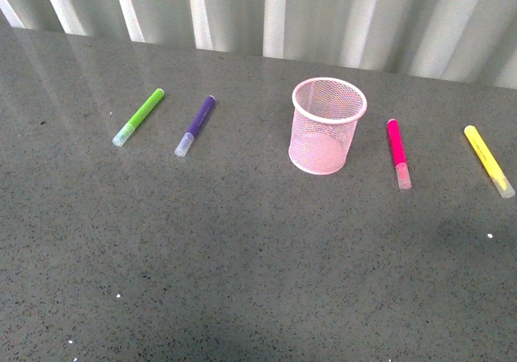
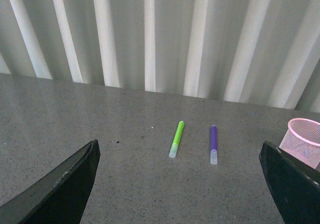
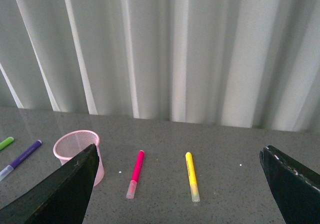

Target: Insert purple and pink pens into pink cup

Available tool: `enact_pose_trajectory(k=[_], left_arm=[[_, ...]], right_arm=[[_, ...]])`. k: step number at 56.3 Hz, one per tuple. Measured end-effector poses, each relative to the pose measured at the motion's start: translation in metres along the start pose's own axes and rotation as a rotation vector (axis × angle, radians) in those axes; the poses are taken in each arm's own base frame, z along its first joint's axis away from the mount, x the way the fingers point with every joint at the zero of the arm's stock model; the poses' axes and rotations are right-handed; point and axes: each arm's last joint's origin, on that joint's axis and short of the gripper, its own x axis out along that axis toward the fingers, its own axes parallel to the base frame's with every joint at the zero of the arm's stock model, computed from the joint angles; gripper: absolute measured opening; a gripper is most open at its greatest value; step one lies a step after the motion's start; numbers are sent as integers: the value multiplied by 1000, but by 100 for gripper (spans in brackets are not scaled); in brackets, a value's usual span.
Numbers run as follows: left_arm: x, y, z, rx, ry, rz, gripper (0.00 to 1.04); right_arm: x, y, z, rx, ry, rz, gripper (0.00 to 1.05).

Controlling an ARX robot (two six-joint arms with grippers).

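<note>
Pink cup (image 1: pixel 327 128) upright between purple pen (image 1: pixel 195 125) and pink pen (image 1: pixel 398 153), clear of both — left gripper (image 2: pixel 179 143), right gripper (image 3: pixel 180 146) gape empty.

The cup (image 1: pixel 327 126) stands upright on the table (image 1: pixel 242 281). Ahead of the left gripper (image 2: pixel 178 143), beyond its spread fingers, lie the far-left pen (image 1: pixel 139 117) and, beside it on the right, the left pen (image 1: pixel 196 125); the cup is further right. Ahead of the right gripper (image 3: pixel 181 146) lie the right pen (image 1: pixel 397 153) and the far-right pen (image 1: pixel 488 161), with the cup to their left. All four pens lie flat, apart from each other and the cup.
</note>
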Motion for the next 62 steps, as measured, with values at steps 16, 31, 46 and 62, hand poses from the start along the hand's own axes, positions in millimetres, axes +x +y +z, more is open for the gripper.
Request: enact_pose_trajectory(k=[16, 31, 46, 62], left_arm=[[0, 0, 0, 0, 0, 0, 98], [0, 0, 0, 0, 0, 0, 98], [0, 0, 0, 0, 0, 0, 98], [3, -14, 18, -133, 155, 233, 98]], right_arm=[[0, 0, 0, 0, 0, 0, 98], [0, 0, 0, 0, 0, 0, 98], [0, 0, 0, 0, 0, 0, 98], [0, 0, 0, 0, 0, 1, 98]])
